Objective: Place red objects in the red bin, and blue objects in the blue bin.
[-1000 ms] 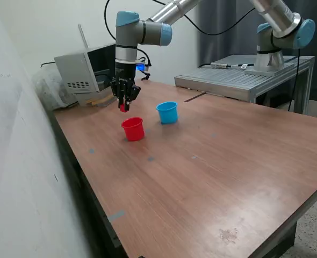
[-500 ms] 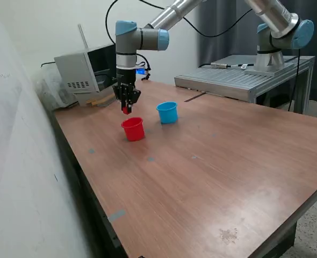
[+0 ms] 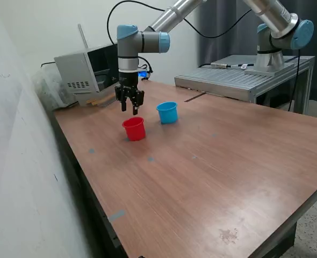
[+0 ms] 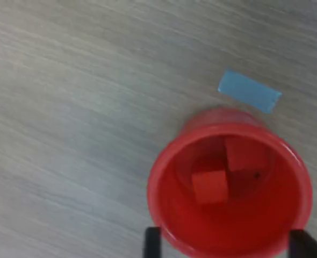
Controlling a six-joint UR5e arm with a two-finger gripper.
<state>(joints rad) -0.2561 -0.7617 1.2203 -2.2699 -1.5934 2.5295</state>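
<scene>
Gripper (image 3: 130,108) is hanging directly above the red cup (image 3: 134,129), its two fingers spread apart and holding nothing. In the wrist view the dark fingertips are showing on either side of the cup's near rim, with the cup's mouth opening straight up toward the camera. Two red cubes (image 4: 210,186) are lying inside at the bottom, side by side and touching. A small patch of blue tape (image 4: 249,91) is sticking to the wooden table (image 3: 228,161) just beside the cup. The light blue cup (image 3: 167,112) is standing near the red cup, toward the exterior view's right, and its inside is not showing. No blue cubes are visible on the table. Judging from this, the red sorting is looking finished, and any further move would be going up and away from the cups.
</scene>
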